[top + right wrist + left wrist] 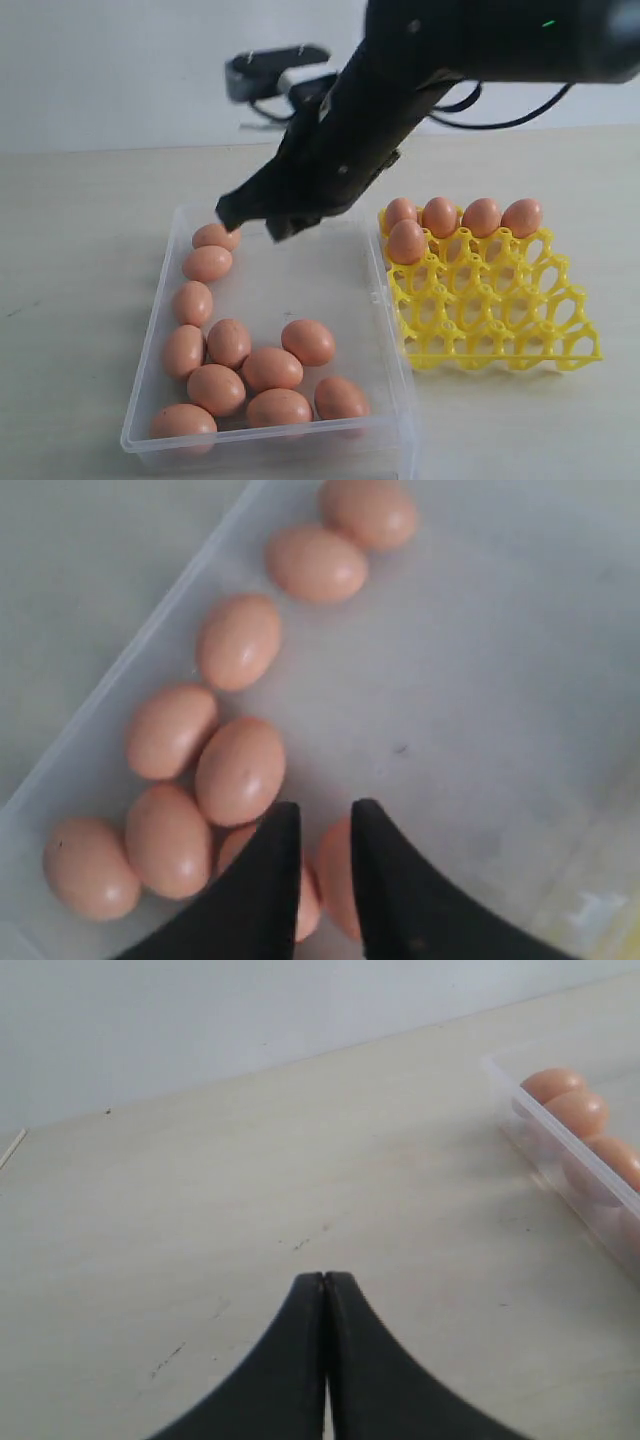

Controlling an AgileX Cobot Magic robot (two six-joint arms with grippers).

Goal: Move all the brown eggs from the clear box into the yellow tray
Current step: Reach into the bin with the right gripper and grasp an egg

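The clear box [385, 330] lies in the middle of the table with several brown eggs [272, 368] along its left wall and near end. The yellow tray [520, 330] stands to its right with several brown eggs [439, 215] in its far cups. My right gripper [258, 220] reaches across and hangs above the far part of the box. Its jaws stand a narrow gap apart with nothing between them [325, 815]; the eggs [240, 770] lie well below. My left gripper [324, 1280] is shut and empty over bare table beside the box wall [560, 1135].
The near cups of the yellow tray [500, 345] hold nothing. The far part of the box's right half [330, 280] is bare.
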